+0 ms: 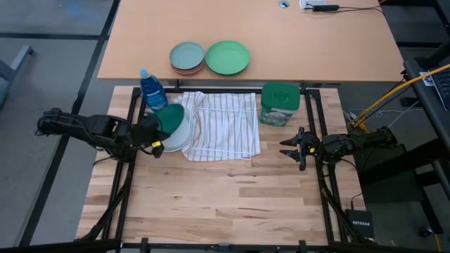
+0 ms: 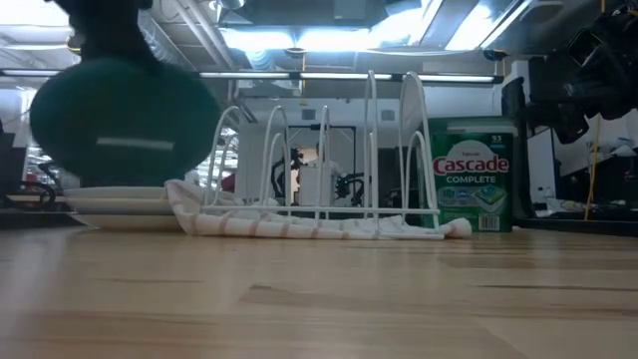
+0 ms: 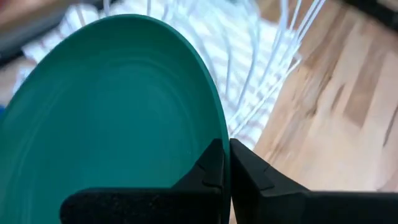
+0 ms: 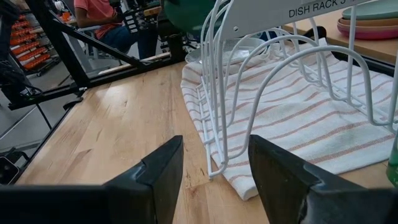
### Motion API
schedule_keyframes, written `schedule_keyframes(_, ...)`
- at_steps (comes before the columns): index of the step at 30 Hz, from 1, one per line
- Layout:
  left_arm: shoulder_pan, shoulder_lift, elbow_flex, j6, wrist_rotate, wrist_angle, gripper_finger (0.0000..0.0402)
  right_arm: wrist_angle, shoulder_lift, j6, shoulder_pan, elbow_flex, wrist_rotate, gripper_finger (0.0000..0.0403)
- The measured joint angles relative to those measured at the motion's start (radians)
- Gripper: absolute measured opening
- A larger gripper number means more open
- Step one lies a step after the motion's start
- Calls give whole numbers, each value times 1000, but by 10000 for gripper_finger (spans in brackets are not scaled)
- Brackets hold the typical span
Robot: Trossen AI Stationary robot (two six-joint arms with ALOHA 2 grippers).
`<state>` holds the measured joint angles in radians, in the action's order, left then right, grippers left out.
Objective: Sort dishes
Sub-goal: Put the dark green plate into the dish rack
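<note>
My left gripper (image 1: 158, 133) is shut on the dark green plate (image 1: 171, 119), which also shows in the low view (image 2: 125, 115) above a stack of white plates (image 2: 115, 204). The white plates (image 1: 179, 139) lie flat on the table beside a striped towel (image 1: 223, 126). A white wire dish rack (image 2: 329, 150) stands on the towel. My right gripper (image 4: 214, 168) is open and empty at the table's right, facing the rack. No dark blue plate shows. My left gripper pinches the dark green plate's rim (image 3: 219, 134) between its two fingers, one finger on each face. The fingers come from the table's left. The plate is lifted clear of the white plates and is tilted.
A green Cascade box (image 1: 280, 104) stands right of the rack and a blue soap bottle (image 1: 151, 90) left of it. On the far table lie a grey-teal plate (image 1: 187, 55) on a pink one and a light-green plate (image 1: 227, 57). A person (image 4: 99, 15) sits beyond the table.
</note>
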<state>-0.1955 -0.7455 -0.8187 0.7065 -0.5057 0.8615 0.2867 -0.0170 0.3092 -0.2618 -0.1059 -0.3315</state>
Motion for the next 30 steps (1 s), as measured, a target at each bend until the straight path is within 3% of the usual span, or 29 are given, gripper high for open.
schedule_keyframes(10, 0, 54, -134, -56, -107, -90, 0, 0, 0, 0, 0, 0, 0, 186)
schedule_keyframes(21, -2, 39, -159, -140, -103, -572, 0, 0, 0, 0, 0, 0, 0, 186)
schedule_keyframes(30, -3, -170, -159, -144, -97, -930, 0, 0, 0, 0, 0, 0, 0, 186)
